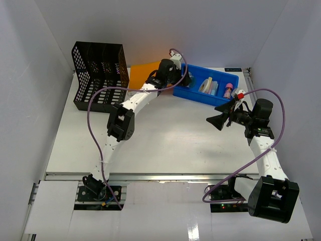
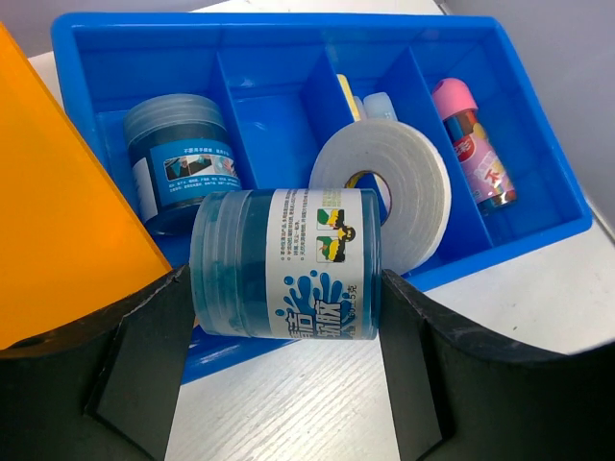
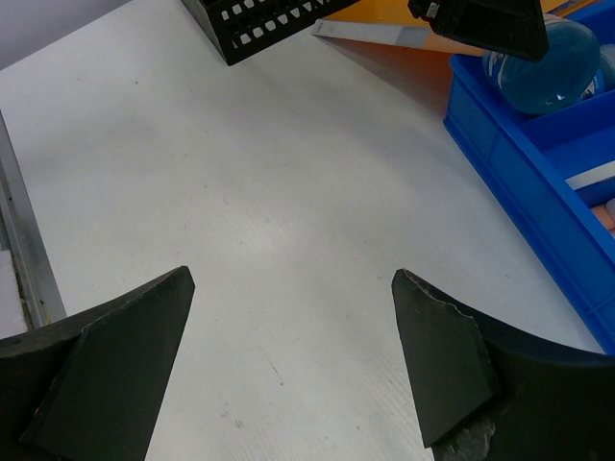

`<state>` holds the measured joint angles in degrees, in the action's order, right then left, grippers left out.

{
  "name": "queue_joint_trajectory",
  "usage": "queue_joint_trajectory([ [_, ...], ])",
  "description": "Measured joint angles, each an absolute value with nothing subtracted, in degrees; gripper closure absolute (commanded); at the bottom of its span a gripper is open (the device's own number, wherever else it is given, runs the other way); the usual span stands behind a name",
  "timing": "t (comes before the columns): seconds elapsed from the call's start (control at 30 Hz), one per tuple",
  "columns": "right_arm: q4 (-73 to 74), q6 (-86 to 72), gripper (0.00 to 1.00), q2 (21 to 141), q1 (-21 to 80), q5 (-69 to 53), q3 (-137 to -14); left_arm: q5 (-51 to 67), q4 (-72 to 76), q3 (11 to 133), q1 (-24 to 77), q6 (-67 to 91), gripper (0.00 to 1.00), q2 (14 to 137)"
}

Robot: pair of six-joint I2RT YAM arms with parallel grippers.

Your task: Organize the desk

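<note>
Left wrist camera shows my left gripper [image 2: 283, 280] clamped on a clear teal jar [image 2: 279, 240] with a white label, one black finger pressed against each side. White desk [image 2: 317, 403] shows just beneath, and the jar hangs over the near wall of the blue tray [image 2: 509, 252]. Inside the tray, a second jar [image 2: 178, 158] with a dark label stands in the left compartment, a white tape roll [image 2: 413, 192] leans on its edge in the middle, and a pink-capped tube [image 2: 476, 144] lies in the right compartment. An orange sheet [image 2: 58, 221] fills the left side of that view. My right gripper [image 3: 291, 274] is spread wide with nothing between its fingers, hovering over bare tabletop, with the tray just beyond it. From the top view, the desk spans the whole work area, its aluminium rail along the near edge by my bases; the tray sits at the far right, a black mesh rack [image 1: 98, 75] at the far left, and the orange sheet lies between them.
</note>
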<state>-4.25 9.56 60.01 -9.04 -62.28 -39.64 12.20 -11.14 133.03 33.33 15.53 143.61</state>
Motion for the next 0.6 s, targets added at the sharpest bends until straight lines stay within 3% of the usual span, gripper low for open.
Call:
queue_joint_trajectory([
  [0.3, -4.3, 9.5, 0.1, 60.1, -9.1, -62.3, -39.6, 6.2, -12.1, 133.0, 34.8, 10.8, 0.77, 143.6],
  [0.6, -4.3, 9.5, 0.1, 60.1, -9.4, -62.3, -39.6, 4.4, -12.5, 133.0, 35.9, 7.5, 0.84, 143.6],
])
